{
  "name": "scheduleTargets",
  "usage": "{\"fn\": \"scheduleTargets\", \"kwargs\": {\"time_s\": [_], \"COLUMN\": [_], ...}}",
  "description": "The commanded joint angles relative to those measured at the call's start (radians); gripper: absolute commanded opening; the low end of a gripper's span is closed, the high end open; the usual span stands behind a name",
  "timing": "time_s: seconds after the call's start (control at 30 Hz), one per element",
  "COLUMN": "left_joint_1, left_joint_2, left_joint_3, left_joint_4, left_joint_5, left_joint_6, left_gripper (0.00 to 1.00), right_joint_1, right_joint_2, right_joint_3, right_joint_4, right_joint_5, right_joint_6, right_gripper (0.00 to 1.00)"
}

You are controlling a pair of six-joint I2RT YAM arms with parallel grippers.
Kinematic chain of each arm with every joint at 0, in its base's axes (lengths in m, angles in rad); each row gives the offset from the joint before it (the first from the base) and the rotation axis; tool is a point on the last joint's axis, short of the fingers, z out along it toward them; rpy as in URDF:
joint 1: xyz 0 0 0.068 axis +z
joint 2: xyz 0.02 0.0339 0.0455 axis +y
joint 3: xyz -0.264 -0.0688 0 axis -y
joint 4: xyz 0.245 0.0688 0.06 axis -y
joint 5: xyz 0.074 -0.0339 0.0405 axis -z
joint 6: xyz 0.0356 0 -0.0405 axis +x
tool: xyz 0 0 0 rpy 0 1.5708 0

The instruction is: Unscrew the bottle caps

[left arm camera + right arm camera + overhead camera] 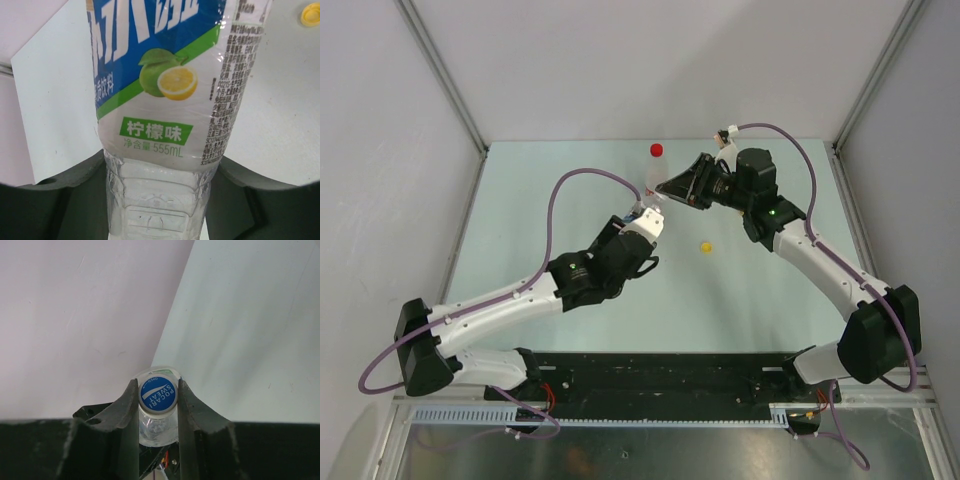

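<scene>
My left gripper [642,218] is shut on the lower end of the clear bottle with the blue-white label [651,196], held tilted above the table. In the left wrist view the bottle [165,90] fills the frame between the dark fingers [60,200]. My right gripper [667,190] is shut on that bottle's white cap with a blue printed top [157,394], a finger on each side. A loose yellow cap [705,245] lies on the table, also in the left wrist view [310,16]. A red cap [656,150] tops a clear bottle standing behind. The yellow-orange bottle is mostly hidden behind my right arm.
Grey walls enclose the pale green table [570,180] on the left, back and right. The black base rail [660,385] runs along the near edge.
</scene>
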Motion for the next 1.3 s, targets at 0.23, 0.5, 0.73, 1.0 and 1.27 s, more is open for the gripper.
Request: {"fn": "scheduleTargets", "kwargs": {"time_s": [0.23, 0.5, 0.73, 1.0, 1.27], "left_joint_1": [-0.004, 0.046, 0.113, 0.185, 0.22], "left_joint_2": [-0.017, -0.069, -0.173, -0.302, -0.327], "left_joint_3": [0.05, 0.047, -0.008, -0.094, -0.1], "left_joint_4": [0.025, 0.061, 0.156, 0.3, 0.36], "left_joint_5": [0.039, 0.222, 0.463, 0.843, 1.166], "left_joint_6": [-0.017, -0.033, -0.024, -0.025, -0.038], "left_gripper": [0.25, 0.23, 0.23, 0.25, 0.25], "right_joint_1": [0.014, 0.017, 0.016, 0.02, 0.034], "right_joint_2": [-0.051, -0.091, -0.109, -0.121, -0.162], "right_joint_3": [0.046, 0.046, 0.043, 0.032, 0.029], "right_joint_4": [0.064, 0.084, 0.159, 0.29, 0.308], "right_joint_5": [-0.099, -0.162, -0.262, -0.383, -0.477], "right_joint_6": [-0.095, -0.156, -0.154, -0.122, -0.231], "right_gripper": [0.0, 0.0, 0.0, 0.0, 0.0]}}
